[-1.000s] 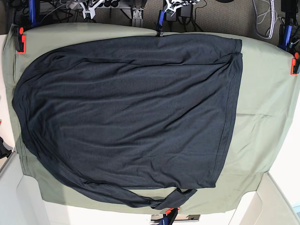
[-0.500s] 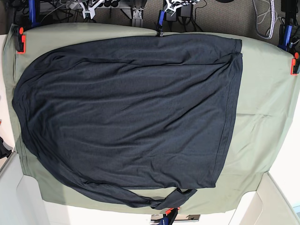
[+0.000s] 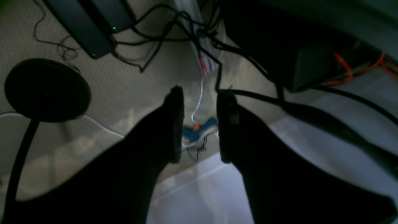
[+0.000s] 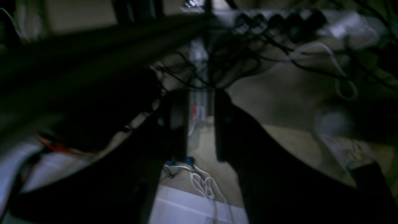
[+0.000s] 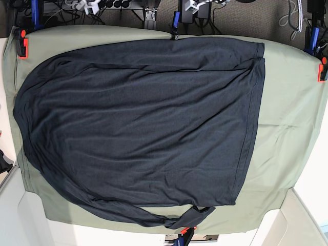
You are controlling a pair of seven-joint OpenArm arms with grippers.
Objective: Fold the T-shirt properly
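Note:
The T-shirt (image 5: 138, 128) is dark navy and lies spread flat over most of the olive-green table cloth (image 5: 287, 123). Its hem runs down the right side, and one sleeve is bunched at the bottom edge (image 5: 189, 218). Neither wrist view shows the shirt. My left gripper (image 3: 201, 93) hangs off the table over the carpeted floor, with its dark fingers (image 3: 174, 118) apart and nothing between them. My right gripper (image 4: 200, 95) is also over the floor and cables, open and empty.
Orange clamps (image 5: 20, 43) (image 5: 322, 69) and blue clamps (image 5: 176, 23) (image 5: 184, 237) pin the cloth to the table edges. Cables, a black round stand base (image 3: 46, 90) and a power strip (image 4: 279, 18) lie on the floor behind the table. White panels (image 5: 287, 225) stand at the front corners.
The white arm parts at the top edge of the base view have drawn slightly up but are still partly in frame. The T-shirt has not moved.

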